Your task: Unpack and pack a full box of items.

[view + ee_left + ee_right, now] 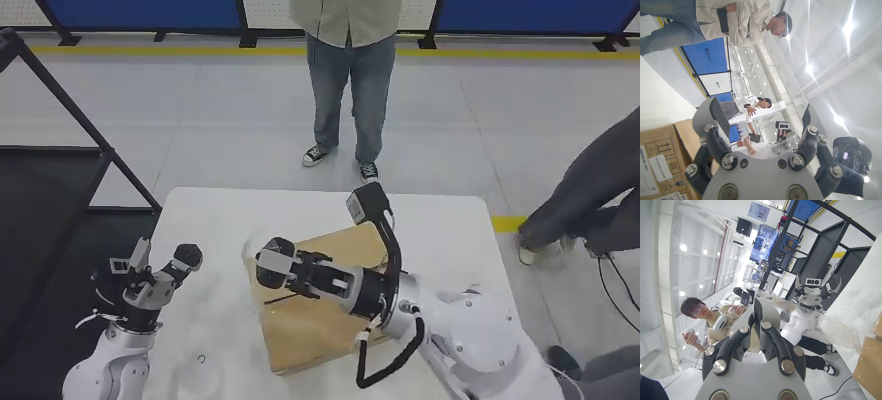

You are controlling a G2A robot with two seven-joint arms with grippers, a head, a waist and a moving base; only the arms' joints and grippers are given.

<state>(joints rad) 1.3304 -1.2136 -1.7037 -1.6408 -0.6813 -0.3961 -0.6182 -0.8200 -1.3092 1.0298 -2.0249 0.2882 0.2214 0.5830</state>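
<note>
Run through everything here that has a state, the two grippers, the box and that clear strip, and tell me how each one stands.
Left gripper: open, empty.
Right gripper: shut on the clear strip.
Clear strip: one end pinched, the rest stretched towards the box; whether it is stuck there, cannot tell.
Box: top looks shut.

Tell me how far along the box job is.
Barely started. The cardboard box looks closed, nothing unpacked. In hand: the right gripper is pinching a clear strip that runs toward the box. Left to do: opening, unpacking, repacking. The left gripper is open, holding nothing.
</note>
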